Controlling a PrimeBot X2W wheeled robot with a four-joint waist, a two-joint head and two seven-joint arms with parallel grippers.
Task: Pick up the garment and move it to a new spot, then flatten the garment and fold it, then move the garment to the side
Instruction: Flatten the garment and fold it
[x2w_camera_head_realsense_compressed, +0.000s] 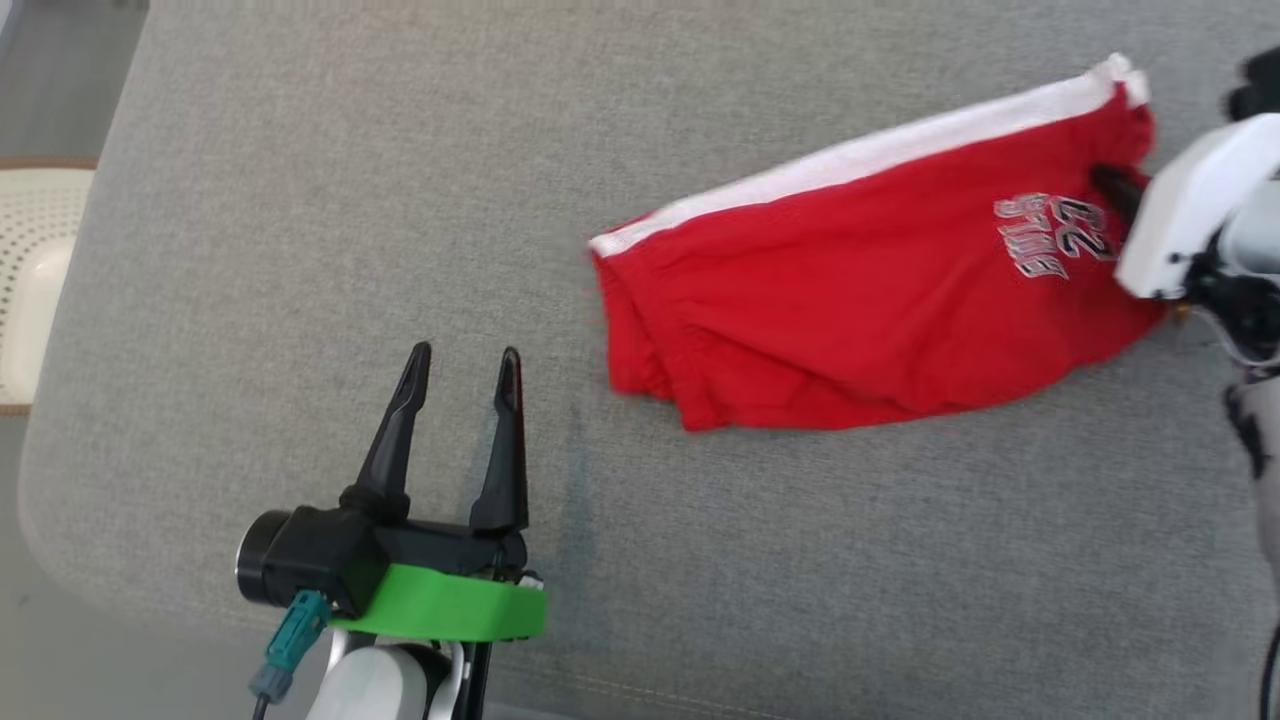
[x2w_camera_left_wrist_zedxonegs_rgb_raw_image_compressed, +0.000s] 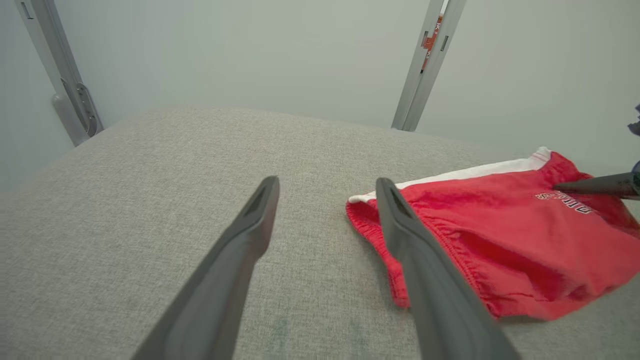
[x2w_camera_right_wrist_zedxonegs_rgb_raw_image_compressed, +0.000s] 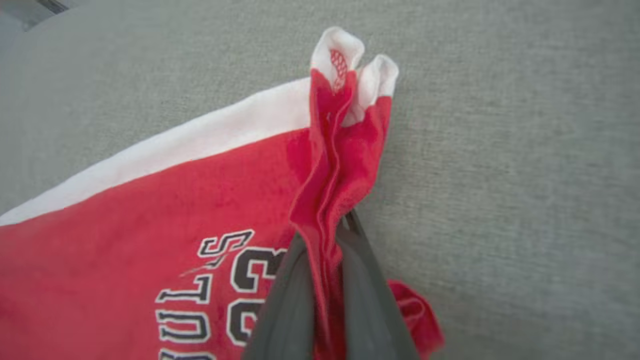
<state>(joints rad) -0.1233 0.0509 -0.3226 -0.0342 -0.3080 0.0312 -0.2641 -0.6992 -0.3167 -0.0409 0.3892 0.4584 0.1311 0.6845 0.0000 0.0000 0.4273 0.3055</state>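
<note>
While the red garment (x2w_camera_head_realsense_compressed: 860, 300) lies on the right part of the grey cushion (x2w_camera_head_realsense_compressed: 300, 200), its long axis runs from near-left to far-right, with the white band on the far edge. The right gripper (x2w_camera_head_realsense_compressed: 1105, 180) pinches its bunched right end. The left gripper (x2w_camera_head_realsense_compressed: 465, 360), jaws wide, stands well apart to the left of it; a pale perforated object (x2w_camera_head_realsense_compressed: 30, 270) is beyond the cushion's left edge

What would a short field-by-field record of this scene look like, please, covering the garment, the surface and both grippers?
garment: red shorts with a white stripe and printed lettering, lying mostly flat
surface: grey upholstered cushion
right gripper: shut, pinching a bunched edge of the shorts beside the lettering
left gripper: open, holding nothing, apart from the shorts
fold: not yet done
</note>
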